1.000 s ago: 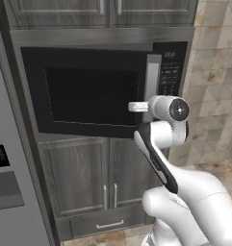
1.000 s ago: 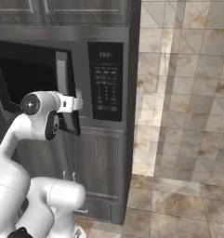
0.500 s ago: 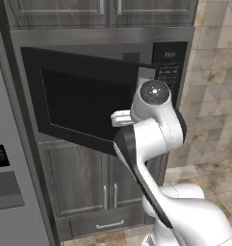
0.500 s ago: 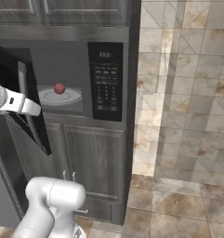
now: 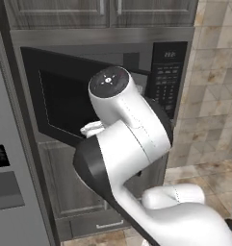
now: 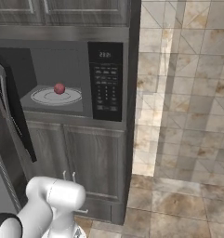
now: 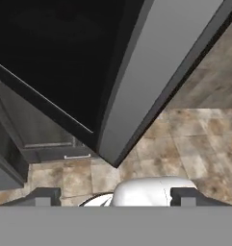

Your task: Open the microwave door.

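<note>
Microwave door [image 5: 64,103] glossy black; keypad panel [image 6: 105,81] black; cabinet doors [image 6: 81,158] grey wood-grain; ball [image 6: 59,88] red.

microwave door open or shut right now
Open. In the right base view the microwave door is swung far out to the left, baring the cavity with its turntable plate and a small red ball on it.

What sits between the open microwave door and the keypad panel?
In the right base view, the microwave door and keypad panel flank the open cavity, which holds a white turntable plate carrying a small red ball.
</note>
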